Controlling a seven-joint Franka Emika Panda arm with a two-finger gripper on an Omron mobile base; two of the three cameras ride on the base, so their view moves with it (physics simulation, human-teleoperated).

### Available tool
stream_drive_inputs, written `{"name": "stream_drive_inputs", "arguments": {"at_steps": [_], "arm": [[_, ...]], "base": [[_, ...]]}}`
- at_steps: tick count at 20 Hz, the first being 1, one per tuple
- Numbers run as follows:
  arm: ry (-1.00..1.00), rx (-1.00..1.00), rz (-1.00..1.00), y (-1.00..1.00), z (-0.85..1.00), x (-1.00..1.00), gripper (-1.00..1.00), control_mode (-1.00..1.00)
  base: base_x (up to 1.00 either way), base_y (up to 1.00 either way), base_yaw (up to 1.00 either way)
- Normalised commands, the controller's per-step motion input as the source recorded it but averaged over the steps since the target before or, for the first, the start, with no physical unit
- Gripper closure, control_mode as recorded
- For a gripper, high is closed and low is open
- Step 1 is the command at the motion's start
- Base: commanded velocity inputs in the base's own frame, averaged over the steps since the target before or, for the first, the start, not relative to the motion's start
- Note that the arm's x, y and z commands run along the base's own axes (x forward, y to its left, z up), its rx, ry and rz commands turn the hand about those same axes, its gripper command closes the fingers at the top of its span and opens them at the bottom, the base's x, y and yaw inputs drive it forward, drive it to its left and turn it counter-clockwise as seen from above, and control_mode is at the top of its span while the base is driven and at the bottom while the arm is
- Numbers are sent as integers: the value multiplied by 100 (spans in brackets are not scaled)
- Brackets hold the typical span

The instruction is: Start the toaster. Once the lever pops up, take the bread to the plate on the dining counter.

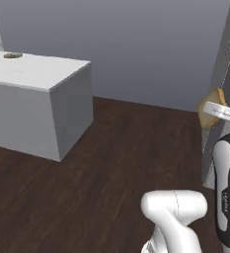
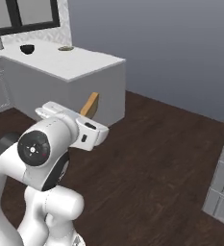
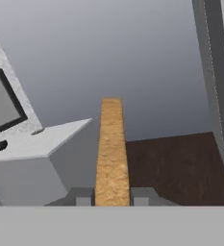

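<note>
Bread [image 3: 111,153] stands nearest the hand camera, seen edge-on as a tall golden-tan strip rising from 6 o'clock to the middle of that view, with one dark finger tip [image 3: 83,197] pressed against each side of its base, so the jaws are clenched on the slice. Largest in the scene is the dark wooden floor [image 1: 121,163], which runs under everything in both base views. Next in size is the dining counter [image 1: 37,94], a pale block whose white tabletop sits at 10 o'clock in the left base view and at 11 o'clock in the right base view, well apart from the arm. Smaller, the gripper [image 2: 87,126] reaches out from the white arm at about 9 o'clock of the right base view, with the slice sticking up and out from it at a tilt toward the counter's near corner, held in the air above the floor. In the left base view the same slice shows at 3 o'clock, just beside a grey cabinet edge [image 1: 225,74]. Smaller still, the plate [image 1: 13,55] lies flat on the tabletop at 10 o'clock, and a dark bowl [image 2: 27,48] rests farther along the same tabletop in the right base view.
</note>
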Motion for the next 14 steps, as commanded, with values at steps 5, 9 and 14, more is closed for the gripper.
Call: {"name": "stream_drive_inputs", "arguments": {"at_steps": [5,9,14], "arm": [[0,0,0,0,0,0,100,100],[0,0,0,0,0,0,100,100],[0,0,0,0,0,0,100,100]], "base": [[100,20,-38],[100,67,-23],[100,80,-22]]}}
